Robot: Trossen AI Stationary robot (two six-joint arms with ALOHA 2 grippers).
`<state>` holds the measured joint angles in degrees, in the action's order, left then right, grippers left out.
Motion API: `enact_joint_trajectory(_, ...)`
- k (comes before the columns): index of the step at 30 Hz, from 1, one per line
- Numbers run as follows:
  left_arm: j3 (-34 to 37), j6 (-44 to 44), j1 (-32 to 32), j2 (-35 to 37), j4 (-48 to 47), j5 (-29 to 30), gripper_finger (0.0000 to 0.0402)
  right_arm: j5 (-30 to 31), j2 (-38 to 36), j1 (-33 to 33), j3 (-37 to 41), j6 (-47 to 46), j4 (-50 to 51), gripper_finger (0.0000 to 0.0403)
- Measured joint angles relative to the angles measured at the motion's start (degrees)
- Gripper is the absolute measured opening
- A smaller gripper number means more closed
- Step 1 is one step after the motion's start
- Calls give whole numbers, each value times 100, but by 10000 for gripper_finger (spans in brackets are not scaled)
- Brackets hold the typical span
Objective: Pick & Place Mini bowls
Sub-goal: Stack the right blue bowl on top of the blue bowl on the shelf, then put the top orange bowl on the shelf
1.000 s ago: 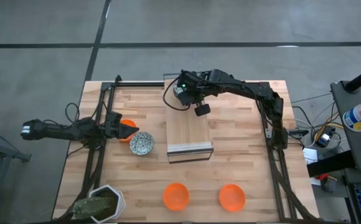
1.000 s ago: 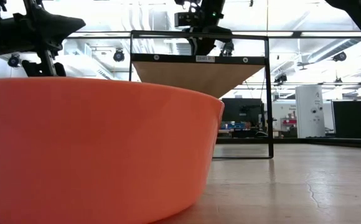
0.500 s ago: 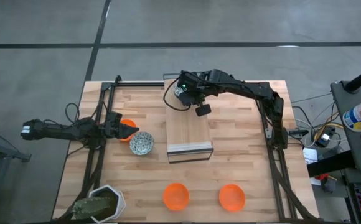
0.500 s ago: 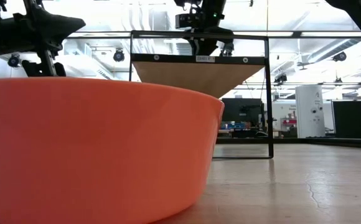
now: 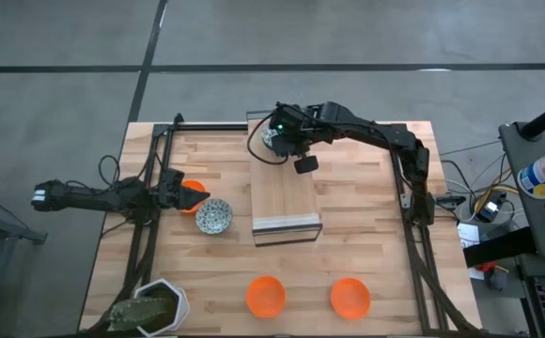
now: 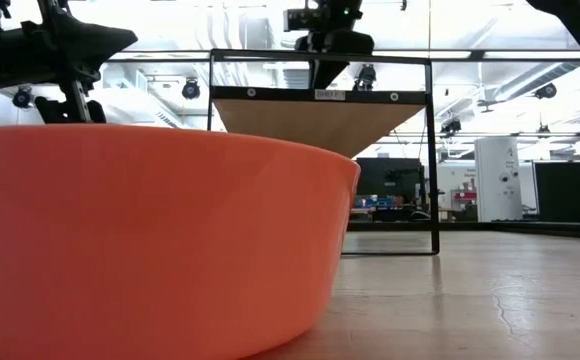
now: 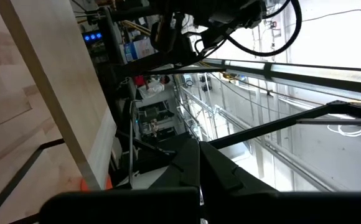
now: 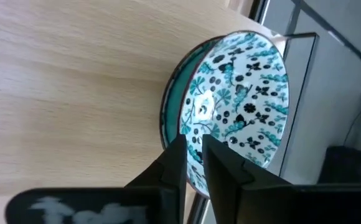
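My right hand [image 8: 193,163] pinches one patterned mini bowl [image 8: 239,99] at the raised shelf's [image 5: 287,192] far end; my left hand [image 5: 180,193], grip unclear, waits by another patterned bowl [image 5: 214,217], two orange bowls [image 5: 265,295] untouched near.

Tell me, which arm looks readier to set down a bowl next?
The right one, probably. Its tool is shut on the patterned bowl's rim over the wooden shelf. The left tool sits by the orange bowl.
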<state>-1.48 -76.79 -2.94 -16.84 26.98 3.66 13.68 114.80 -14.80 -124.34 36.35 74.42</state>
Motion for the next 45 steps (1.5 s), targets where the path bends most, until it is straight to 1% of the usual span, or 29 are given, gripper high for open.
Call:
enact_joint_trajectory(7, 0, -42, 2, -2, 0, -2, 0, 8, 42, -22, 134, -80, -90, 22)
enact_joint_trajectory(12, 0, -90, 1, -1, 0, -13, 0, 325, 42, -22, 103, -89, -121, 18)
enact_joint_trajectory(15, 0, -90, 2, 0, 0, -14, 0, 342, 42, -27, 23, -213, -127, 18)
enact_joint_trajectory(19, 0, -223, 2, -2, 0, -13, 0, 343, 14, -25, -165, -718, -134, 18)
enact_joint_trajectory(24, 0, -591, 2, -22, -2, 3, 0, 257, -34, -22, -428, -1755, -124, 18)
enact_joint_trajectory(25, -18, -616, 2, -20, -13, 6, 0, 212, -46, -23, -459, -1978, -104, 18)
enact_joint_trajectory(27, -124, -569, 2, -22, -13, 11, 3, -106, -89, -27, -465, -2381, -58, 18)
enact_joint_trajectory(29, -254, -486, 1, -23, -1, 11, 15, -569, -174, -27, -440, -2702, -61, 18)
enact_joint_trajectory(31, -409, -309, 0, -60, 5, 15, 34, -830, -241, -17, -422, -2958, -31, 18)
enact_joint_trajectory(33, -533, -227, 2, -123, -4, 19, 60, -945, -305, 2, -399, -3131, 82, 18)
enact_joint_trajectory(37, -755, -162, 2, -245, -142, 28, 103, -980, -420, 142, -376, -3379, 374, 18)
enact_joint_trajectory(41, -1008, 384, 1, -270, -106, 3, 116, -1075, -661, 391, -366, -3612, 945, 18)
enact_joint_trajectory(45, -1244, 907, 2, -290, -281, -333, 117, -1071, -849, 677, -342, -4062, 1331, 18)
